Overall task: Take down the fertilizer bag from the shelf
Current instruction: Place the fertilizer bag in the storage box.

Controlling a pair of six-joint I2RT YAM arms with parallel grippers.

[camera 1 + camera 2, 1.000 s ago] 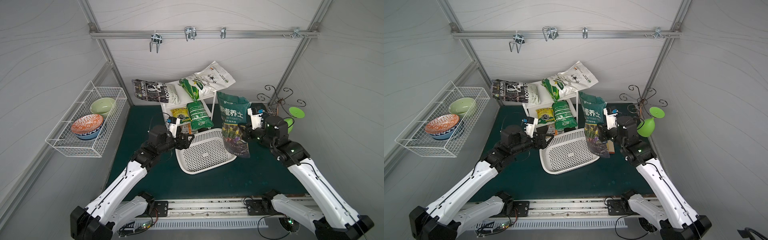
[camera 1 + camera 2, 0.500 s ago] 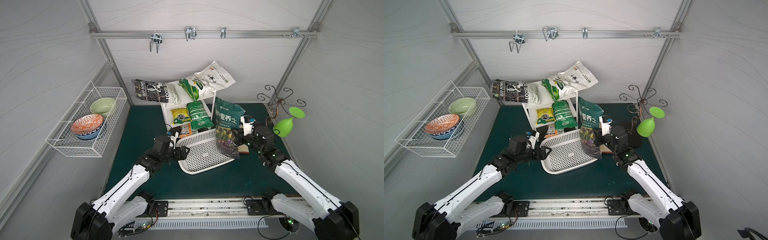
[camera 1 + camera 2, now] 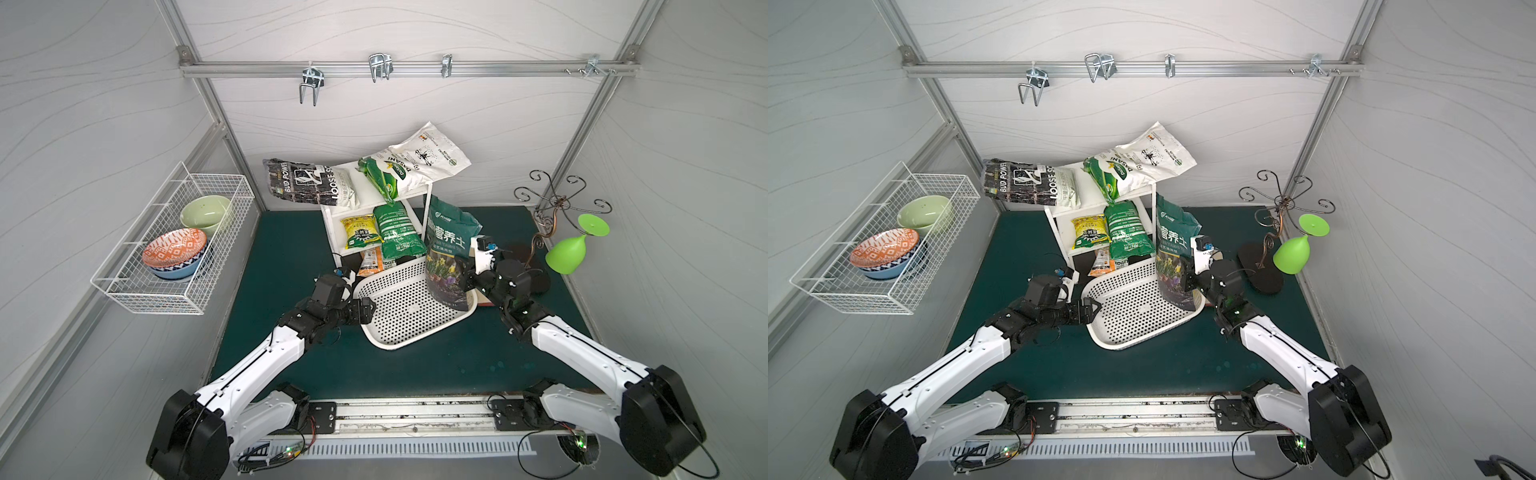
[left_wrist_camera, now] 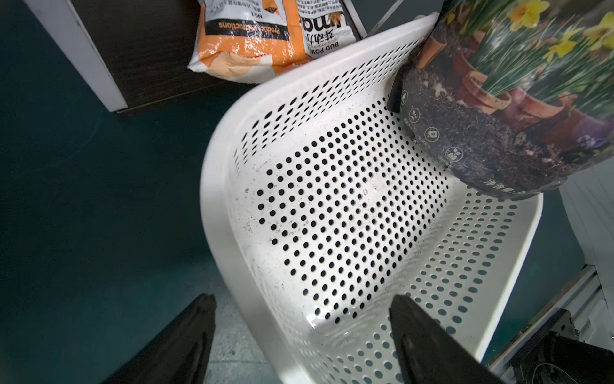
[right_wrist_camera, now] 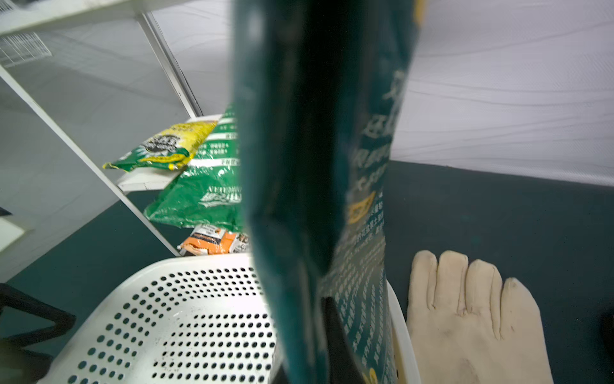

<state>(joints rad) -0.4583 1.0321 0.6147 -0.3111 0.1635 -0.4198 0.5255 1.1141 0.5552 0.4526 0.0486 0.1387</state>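
Grey panelled walls enclose a bench (image 3: 291, 249) covered in dark green matting, and the shelf (image 3: 335, 226) stands at far centre with other bags on its tiers.

**Location of item:** The fertilizer bag (image 3: 449, 249) is off the shelf. It stands upright just right of it, with its base inside the far right corner of the white perforated basket (image 4: 214, 199). Whether the base bears on the basket floor cannot be confirmed.

**Right tool (image 3: 467, 278):** It is clenched on the bag's right edge at about mid-height. The right wrist view shows the bag edge-on between the jaws and a pale glove (image 5: 465, 316) lying on the mat beside the basket.

**Left tool (image 4: 302, 306):** It is released and grasps nothing. The jaws are spread astride the basket's near left rim, one outside and one inside, with no contact evident.

**Handling assessment:**
- The bag appears to be a soft, glossy film pouch of loose soil.
- It is likely moderately heavy, prone to sag and fold below the grip, and slippery under a light pinch.
- A hold on a flat side edge or the top seam looks the soundest, since the bulging middle offers no purchase.
- Once let go, the bag may topple unless it leans on the basket wall.
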